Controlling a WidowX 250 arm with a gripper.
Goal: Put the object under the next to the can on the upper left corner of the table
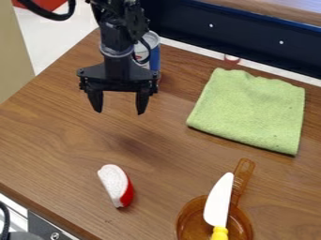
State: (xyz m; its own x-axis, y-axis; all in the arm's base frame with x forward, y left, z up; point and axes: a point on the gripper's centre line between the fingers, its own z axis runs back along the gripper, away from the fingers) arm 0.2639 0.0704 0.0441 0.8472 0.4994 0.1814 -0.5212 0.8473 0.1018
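Note:
The gripper (pixel 118 108) hangs over the upper left part of the table, open, its two fingers apart with nothing between them. Right behind it stands the can (pixel 155 54), white and blue, partly hidden by the arm. A green cloth (pixel 251 110) lies folded on the right side of the table; whether anything is under it I cannot tell. At the lower left lies a red and white wedge-shaped piece (pixel 117 185), well in front of the gripper and apart from it.
A brown transparent pan (pixel 184 218) sits at the bottom right, its handle pointing up. Across it lies a knife (pixel 218 199) with a white blade and yellow handle. A dark blue panel (pixel 244 35) runs behind the table's back edge.

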